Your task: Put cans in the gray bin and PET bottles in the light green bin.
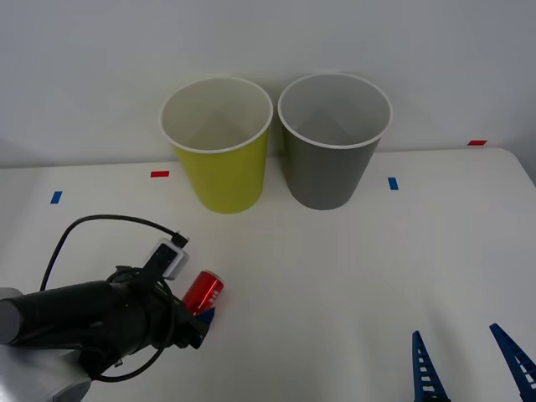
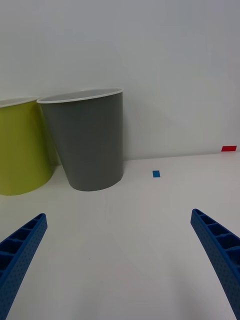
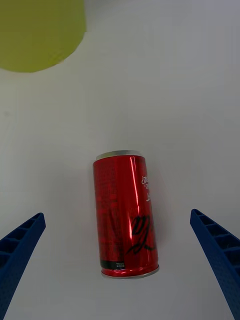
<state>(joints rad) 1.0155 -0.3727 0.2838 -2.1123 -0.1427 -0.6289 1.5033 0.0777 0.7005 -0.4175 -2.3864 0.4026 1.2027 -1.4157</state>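
1. Front view is showing the white table (image 1: 335,268) with the light green bin (image 1: 219,159) and the gray bin (image 1: 332,155) standing upright just beside each other at the far side, near the wall, the green one to the robot's left.
2. The can (image 1: 203,291) is lying on its side on the table, well in front of the light green bin and toward the robot's left.
3. The left gripper (image 3: 120,250) is hovering right over the can; in the left wrist view its blue fingers (image 3: 20,250) are standing wide apart on either side of the can (image 3: 126,217), touching nothing, so the jaws are open.
4. In that same view one silver end of the can is pointing toward the light green bin (image 3: 40,32), whose wall is showing beyond it.
5. The right gripper (image 1: 473,364) is waiting well above the near right of the table, its jaws spread open and holding nothing.
6. The right wrist view is facing the gray bin (image 2: 90,145), with the light green bin (image 2: 22,150) beside it.
7. Small red and blue tape marks (image 1: 159,174) are lying on the table near the bins.
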